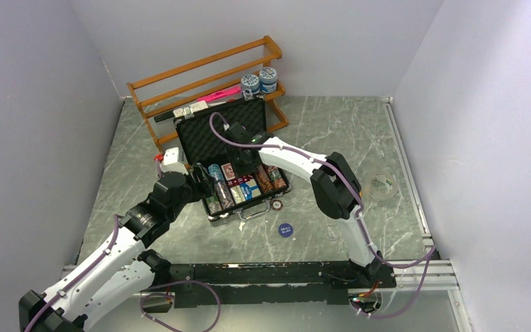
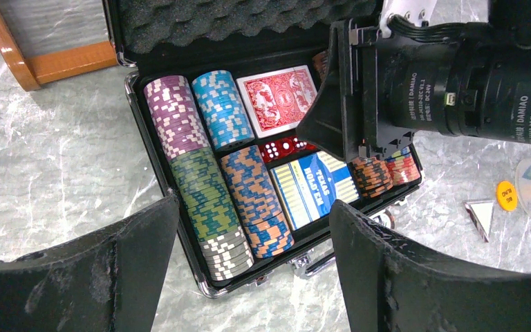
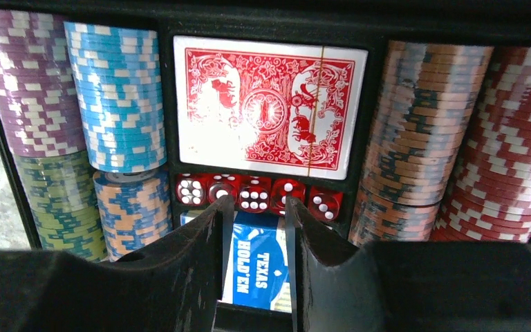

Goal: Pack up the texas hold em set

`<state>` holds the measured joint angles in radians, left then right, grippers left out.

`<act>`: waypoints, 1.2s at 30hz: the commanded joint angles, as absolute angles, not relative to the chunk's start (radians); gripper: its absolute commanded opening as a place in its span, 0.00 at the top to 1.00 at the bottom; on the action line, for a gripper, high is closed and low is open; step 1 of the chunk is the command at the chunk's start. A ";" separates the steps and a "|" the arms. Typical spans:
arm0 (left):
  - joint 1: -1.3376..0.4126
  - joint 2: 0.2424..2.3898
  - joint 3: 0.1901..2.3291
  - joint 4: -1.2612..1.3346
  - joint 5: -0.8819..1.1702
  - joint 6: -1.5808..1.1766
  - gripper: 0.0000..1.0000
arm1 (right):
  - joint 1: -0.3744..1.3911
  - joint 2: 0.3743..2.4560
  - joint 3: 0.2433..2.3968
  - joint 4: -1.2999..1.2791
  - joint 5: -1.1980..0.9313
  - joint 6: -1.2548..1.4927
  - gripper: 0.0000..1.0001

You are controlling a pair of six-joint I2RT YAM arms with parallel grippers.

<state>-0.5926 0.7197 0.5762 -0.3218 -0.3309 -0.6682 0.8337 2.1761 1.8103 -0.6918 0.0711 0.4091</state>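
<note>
The black briefcase (image 1: 197, 131) lies open in mid-table with its foam lid up. Inside are chip stacks (image 2: 204, 187), a red deck (image 3: 266, 104), a row of red dice (image 3: 254, 195) and a blue "Texas Hold'em" deck (image 3: 259, 256). My right gripper (image 3: 257, 204) hangs over the case, its fingers a narrow gap apart and holding nothing, with the tips just above the dice; it also shows in the top view (image 1: 237, 138). My left gripper (image 2: 254, 207) is wide open and empty at the case's left side. A blue round disc (image 1: 285, 229) lies on the table in front of the case.
The orange wooden rack (image 1: 180, 76) stands behind the case, with two blue-and-white jars (image 1: 259, 81) on it. A clear roll (image 1: 382, 185) lies to the right. An orange disc (image 2: 505, 195) and a clear triangular piece (image 2: 482, 213) lie right of the case.
</note>
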 commanded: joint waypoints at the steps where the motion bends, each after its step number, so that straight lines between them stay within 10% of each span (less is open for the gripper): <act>1: -0.596 0.719 0.589 -0.306 -0.339 -0.669 0.15 | 0.831 2.146 1.798 -0.648 0.021 0.375 0.62; 36: -0.595 0.737 0.584 -0.219 -0.200 -0.586 0.15 | 0.802 2.202 1.895 -0.638 0.006 0.409 0.62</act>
<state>-0.5926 0.7231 0.5762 -0.3088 -0.2840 -0.6498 0.8127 2.2368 1.8469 -0.6571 -0.0162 0.4034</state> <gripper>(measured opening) 0.854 0.376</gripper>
